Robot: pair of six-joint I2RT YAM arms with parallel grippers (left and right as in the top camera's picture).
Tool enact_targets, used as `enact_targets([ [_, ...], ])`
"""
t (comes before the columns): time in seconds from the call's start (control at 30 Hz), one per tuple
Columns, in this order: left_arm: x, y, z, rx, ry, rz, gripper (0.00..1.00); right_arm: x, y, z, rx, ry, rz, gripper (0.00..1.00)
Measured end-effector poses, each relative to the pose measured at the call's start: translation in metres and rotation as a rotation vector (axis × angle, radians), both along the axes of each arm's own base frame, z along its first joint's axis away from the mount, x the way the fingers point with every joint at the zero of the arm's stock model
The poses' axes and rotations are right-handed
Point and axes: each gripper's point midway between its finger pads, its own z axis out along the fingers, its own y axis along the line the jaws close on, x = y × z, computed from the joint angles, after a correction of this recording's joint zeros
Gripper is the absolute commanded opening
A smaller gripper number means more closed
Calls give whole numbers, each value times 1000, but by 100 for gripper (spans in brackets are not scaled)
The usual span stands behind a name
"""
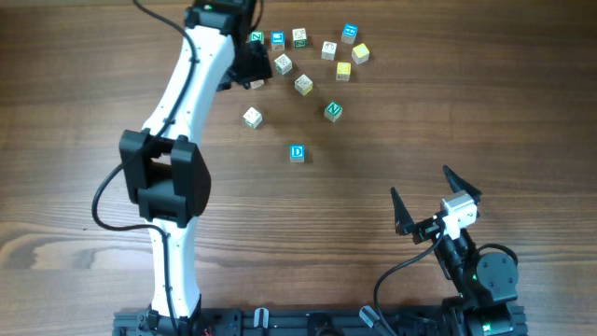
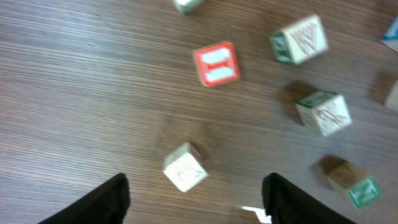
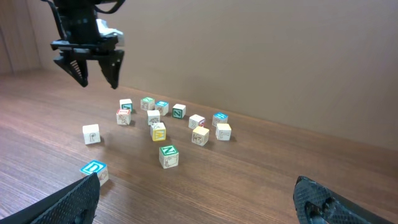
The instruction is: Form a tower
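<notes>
Overhead, the letter cubes (image 1: 303, 84) lie single and scattered on the table (image 1: 75, 75) (none stacked), left gripper (image 1: 250, 63) over their left edge, fingers apart; right gripper (image 1: 420, 182) gapes empty, well apart. Left wrist view shows a red-faced cube (image 2: 216, 64) that arm half hides from above.

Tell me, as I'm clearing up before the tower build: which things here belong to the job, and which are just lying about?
For the job: scattered letter cubes; left hand, open above them; right hand, open.
Just lying about: nothing besides the wooden table; no tower stands yet.
</notes>
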Motion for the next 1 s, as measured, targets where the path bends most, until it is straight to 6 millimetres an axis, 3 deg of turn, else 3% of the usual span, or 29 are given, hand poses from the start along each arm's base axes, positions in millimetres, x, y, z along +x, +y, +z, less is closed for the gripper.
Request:
enact_targets([
  [0.1, -3, 7, -10, 4, 25, 23, 69, 0, 0, 0, 0, 0, 0, 100],
  [0.2, -14, 5, -36, 15, 90, 38, 69, 0, 0, 0, 0, 0, 0, 100],
  [0.3, -30, 7, -71, 33, 174, 59, 61, 0, 0, 0, 0, 0, 0, 100],
  [0.37, -37, 8, -83, 38, 203, 68, 55, 0, 0, 0, 0, 0, 0, 100],
  [0.57, -45, 9, -99, 36, 225, 79, 33, 0, 0, 0, 0, 0, 0, 100],
  [0.73, -43, 8, -100, 31, 220, 79, 44, 0, 0, 0, 0, 0, 0, 100],
  [0.9, -42, 7, -100, 26, 215, 80, 34, 0, 0, 0, 0, 0, 0, 100],
  [1.0, -42, 7, -100, 26, 214, 77, 40, 0, 0, 0, 0, 0, 0, 100],
])
